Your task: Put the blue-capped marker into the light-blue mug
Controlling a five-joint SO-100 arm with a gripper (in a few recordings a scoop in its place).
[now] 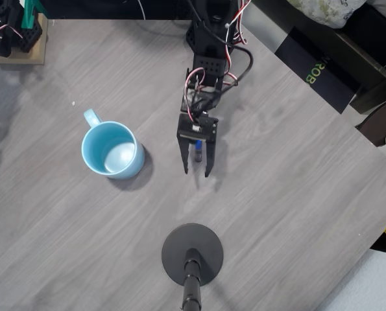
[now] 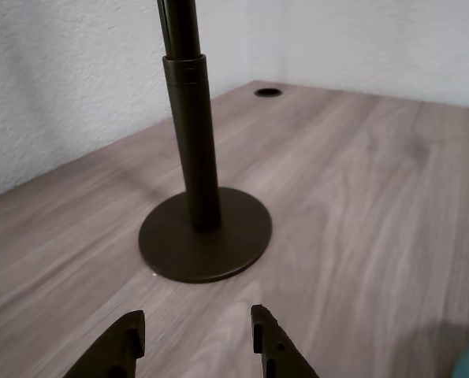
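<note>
Open jaws poised around the marker, mug off to one side.

In the overhead view the gripper points down the picture with its jaws spread apart, gripping nothing; the blue-capped marker stands upright on the grey wood surface between them. The light-blue mug stands upright to the left, apart from the gripper. The wrist view shows a black round stand base ahead of the fingertips.

Overhead cam straight down over table; wrist cam low, fwd; shared: black stand base.
</note>
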